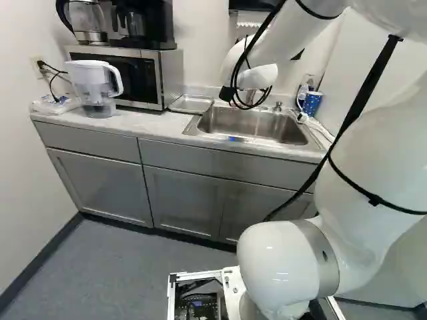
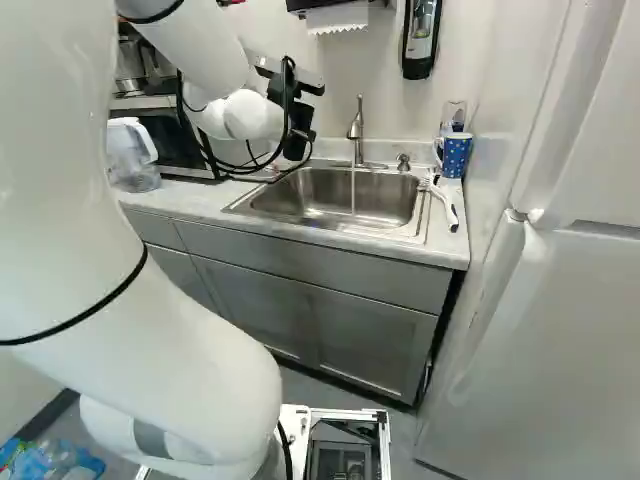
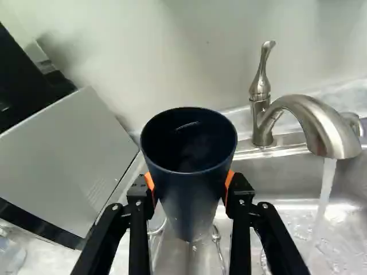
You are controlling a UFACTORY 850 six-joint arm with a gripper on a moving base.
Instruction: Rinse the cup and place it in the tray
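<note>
Over the microwave end of the sink (image 2: 310, 212), a black gripper (image 2: 298, 122) had its fingers clamped on a dark blue cup (image 3: 192, 197), one orange pad (image 3: 230, 182) pressed to each side. The cup's mouth faced up, and it hung beside the running water (image 3: 325, 195), apart from the stream that fell from the faucet (image 2: 357, 130) into the basin.

Along the pale counter (image 1: 157, 125), a shallow tray (image 1: 192, 103) lay between the sink and the microwave (image 1: 121, 75). A coffee maker (image 1: 143, 25) and a glass kettle (image 1: 88, 21) stood on top of the microwave, and a white-lidded pitcher (image 1: 97, 87) stood just beside it, near some cords by the wall. At the sink's other end, a white-handled brush (image 2: 443, 203) lay on the counter near a blue mug with pale dots (image 2: 456, 156).

Up on the wall, I could see a soap dispenser (image 2: 421, 35) and a hanging paper towel (image 2: 338, 17). Grey cabinets (image 1: 100, 187) ran beneath the counter, down to a blue-grey floor (image 1: 113, 267), and a tall white fridge (image 2: 560, 340) stood near the counter's end.
</note>
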